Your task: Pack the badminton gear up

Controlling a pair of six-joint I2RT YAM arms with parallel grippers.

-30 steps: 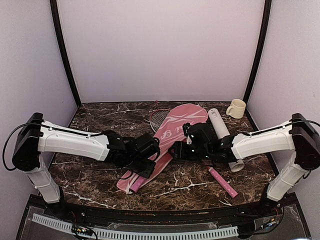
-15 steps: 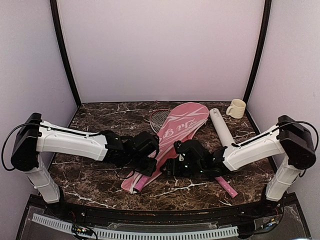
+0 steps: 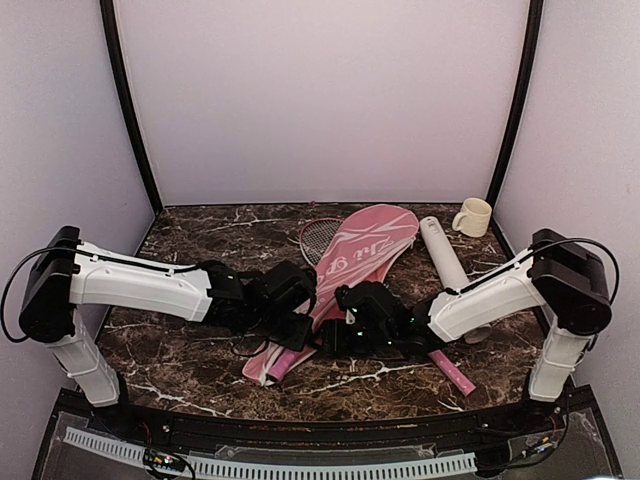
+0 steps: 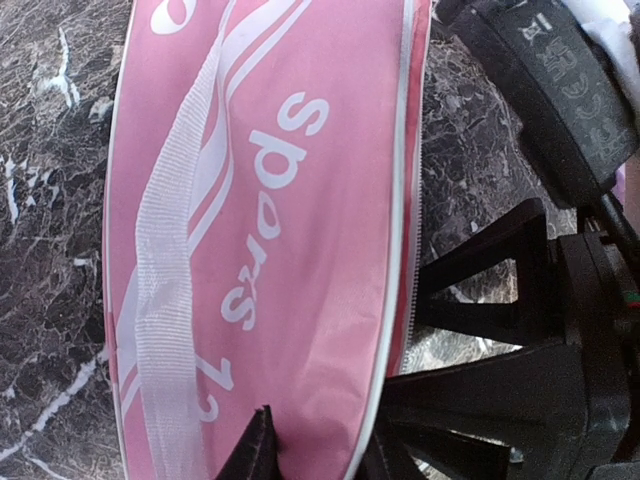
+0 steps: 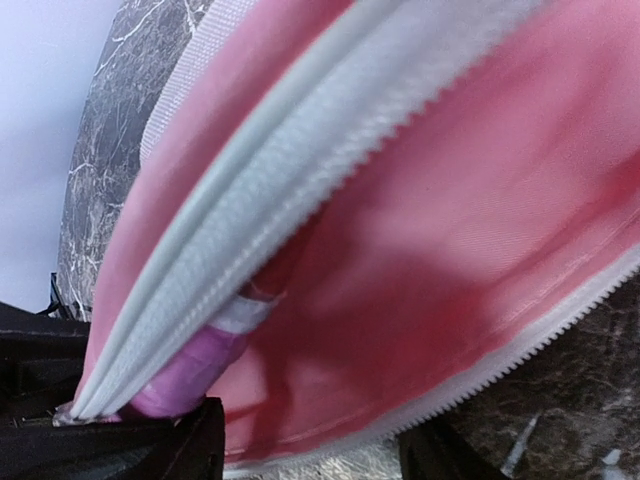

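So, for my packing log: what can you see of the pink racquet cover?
The pink cover is fabric with white lettering, stripes, a webbing strap and a zip along its edge. It lies slanted on the marble table, wide end at the back. The zip gapes near the narrow end, showing a pink handle inside. The left end effector pinches that end; the right end effector straddles its edge.

Pink racquet cover (image 3: 365,245) with white lettering and stripes, dark white-veined marble table (image 3: 200,232), cream mug (image 3: 473,216)
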